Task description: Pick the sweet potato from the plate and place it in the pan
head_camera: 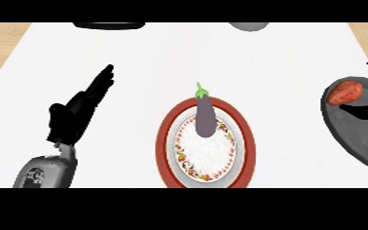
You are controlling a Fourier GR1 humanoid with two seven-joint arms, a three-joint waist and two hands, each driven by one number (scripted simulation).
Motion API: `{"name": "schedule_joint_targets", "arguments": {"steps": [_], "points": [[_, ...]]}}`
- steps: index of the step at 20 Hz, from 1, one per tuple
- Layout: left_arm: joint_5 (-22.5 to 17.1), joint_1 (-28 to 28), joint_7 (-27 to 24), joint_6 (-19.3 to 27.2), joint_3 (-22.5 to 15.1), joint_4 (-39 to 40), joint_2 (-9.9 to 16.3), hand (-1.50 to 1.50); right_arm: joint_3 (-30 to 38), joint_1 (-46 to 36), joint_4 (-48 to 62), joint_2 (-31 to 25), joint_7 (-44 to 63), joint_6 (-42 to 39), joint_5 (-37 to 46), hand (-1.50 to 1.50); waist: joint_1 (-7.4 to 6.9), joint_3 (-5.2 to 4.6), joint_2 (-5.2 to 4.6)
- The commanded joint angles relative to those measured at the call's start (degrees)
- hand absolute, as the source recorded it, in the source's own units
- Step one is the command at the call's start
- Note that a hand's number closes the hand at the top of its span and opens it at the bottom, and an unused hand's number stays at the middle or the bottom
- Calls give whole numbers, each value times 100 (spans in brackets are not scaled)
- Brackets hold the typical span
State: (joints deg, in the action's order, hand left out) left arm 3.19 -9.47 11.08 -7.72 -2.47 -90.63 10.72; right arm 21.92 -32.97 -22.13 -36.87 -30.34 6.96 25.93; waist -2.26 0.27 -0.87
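The orange-red sweet potato point(345, 92) lies inside the dark grey pan point(346, 131) at the right edge of the head view. A red-rimmed plate point(167, 136) with a patterned white centre sits at the lower middle, and a purple eggplant point(205, 114) with a green stem rests on its far part. My left hand point(74, 112) stands at the left with straight fingers pointing up and away, holding nothing, well apart from the plate. My right hand's black fingers show at the right edge, over the pan.
A black object point(109, 25) pokes in at the counter's far edge on the left. A grey rounded object point(249, 26) sits at the far edge near the middle. The counter is white with wooden strips at both far corners.
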Motion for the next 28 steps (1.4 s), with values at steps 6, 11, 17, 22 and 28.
{"name": "schedule_joint_targets", "arguments": {"steps": [6,11,17,22,28], "points": [[94,-142,-112,116,125,151,-6,0,1230,-328,656,-475,-849,-1579,-1364,-150,99,5,-10],[150,-85,-111,118,7,270,-133,0,1319,-18,1063,-821,-1158,-2618,-1493,-150,97,3,-9],[97,-12,-23,71,30,104,-133,0,1526,650,1029,-1162,-2218,-3461,-1736,-150,157,5,26],[174,121,7,40,16,-132,-41,0,1511,1173,925,-1217,-2703,-3790,-1804,-150,159,10,38],[53,200,257,5,49,-377,-65,0,1512,1747,784,-1077,-3068,-3947,-1953,-150,182,16,59]]}}
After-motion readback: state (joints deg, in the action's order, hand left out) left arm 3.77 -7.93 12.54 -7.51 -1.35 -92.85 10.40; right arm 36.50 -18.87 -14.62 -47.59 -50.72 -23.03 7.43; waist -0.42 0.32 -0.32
